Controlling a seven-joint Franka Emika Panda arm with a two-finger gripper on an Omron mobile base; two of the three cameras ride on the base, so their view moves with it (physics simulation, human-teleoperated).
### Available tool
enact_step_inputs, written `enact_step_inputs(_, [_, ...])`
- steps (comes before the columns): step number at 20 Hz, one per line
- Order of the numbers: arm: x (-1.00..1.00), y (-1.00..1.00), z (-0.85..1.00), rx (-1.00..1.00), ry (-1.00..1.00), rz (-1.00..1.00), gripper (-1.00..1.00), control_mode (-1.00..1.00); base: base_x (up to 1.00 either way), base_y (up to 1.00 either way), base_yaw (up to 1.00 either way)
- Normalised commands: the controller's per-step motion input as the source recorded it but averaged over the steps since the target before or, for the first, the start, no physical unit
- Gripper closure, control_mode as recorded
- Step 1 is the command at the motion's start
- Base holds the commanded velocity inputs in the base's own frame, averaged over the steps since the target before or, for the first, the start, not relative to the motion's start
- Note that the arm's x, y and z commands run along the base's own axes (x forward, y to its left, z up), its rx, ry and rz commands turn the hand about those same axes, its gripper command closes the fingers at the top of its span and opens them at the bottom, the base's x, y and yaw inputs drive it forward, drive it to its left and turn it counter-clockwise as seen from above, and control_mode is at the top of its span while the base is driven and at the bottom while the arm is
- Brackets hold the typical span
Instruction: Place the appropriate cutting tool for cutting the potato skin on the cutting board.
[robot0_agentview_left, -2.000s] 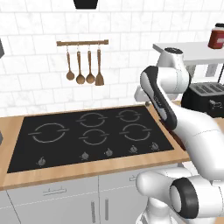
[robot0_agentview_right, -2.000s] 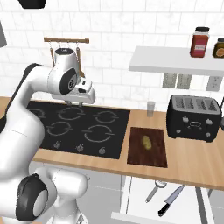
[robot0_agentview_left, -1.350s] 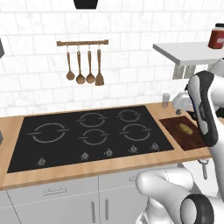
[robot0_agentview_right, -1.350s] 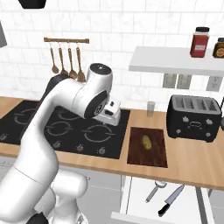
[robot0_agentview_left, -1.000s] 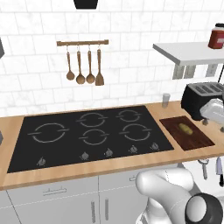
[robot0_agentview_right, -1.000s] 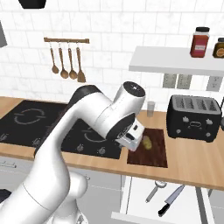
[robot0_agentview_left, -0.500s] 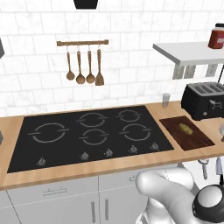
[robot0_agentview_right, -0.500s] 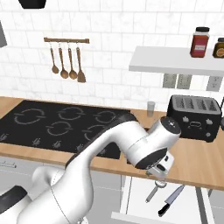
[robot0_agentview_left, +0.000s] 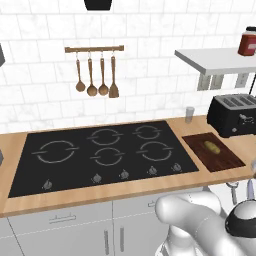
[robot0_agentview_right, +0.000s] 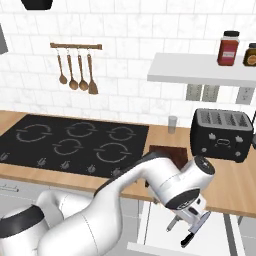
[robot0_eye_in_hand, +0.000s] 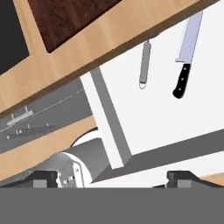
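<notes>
**Arm bent low over the open drawer, board and potato waiting above**

The potato (robot0_agentview_left: 212, 146) lies on the cutting board (robot0_agentview_left: 223, 159), roughly at its middle, and the board sits flat on the wooden tabletop (robot0_agentview_left: 150, 186) just to the right of the black cooktop (robot0_agentview_left: 100, 156) and in front of the black toaster (robot0_agentview_left: 235, 115). A small glass (robot0_agentview_left: 189, 114) stands near the wall behind the board.

From the right side, the white arm curls down over the tabletop edge and the gripper (robot0_agentview_right: 192, 227) hangs over an open white drawer (robot0_agentview_right: 220, 240) below the board. Two tools lie in that drawer: a black-handled knife (robot0_eye_in_hand: 185, 57) and a slim grey metal tool (robot0_eye_in_hand: 144, 65), side by side but apart, neither on the board. In the hand view the two dark fingertips (robot0_eye_in_hand: 43, 178) sit wide apart at the bottom with nothing between them, so the jaws are released and hold nothing.

Four wooden utensils (robot0_agentview_left: 97, 77) hang from a rail on the tiled wall, and a red-brown jar (robot0_agentview_right: 229, 48) stands on the shelf (robot0_agentview_right: 200, 70) above the toaster.
</notes>
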Motion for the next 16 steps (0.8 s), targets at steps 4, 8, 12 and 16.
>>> enact_step_inputs(4, [0.0, -0.08, -0.71, 0.0, 0.12, 0.01, -1.0, -1.0, 0.0, 0.0, 0.0])
enact_step_inputs(8, [0.0, -0.03, -0.65, 0.01, 0.1, 0.07, -1.0, -1.0, 0.0, 0.0, 0.0])
enact_step_inputs(12, [0.0, 0.0, -0.65, 0.06, 0.07, 0.11, -1.0, -1.0, 0.0, 0.0, 0.0])
enact_step_inputs(16, [-0.26, 0.0, -0.54, 0.1, 0.01, 0.12, -1.0, -1.0, 0.0, 0.0, 0.0])
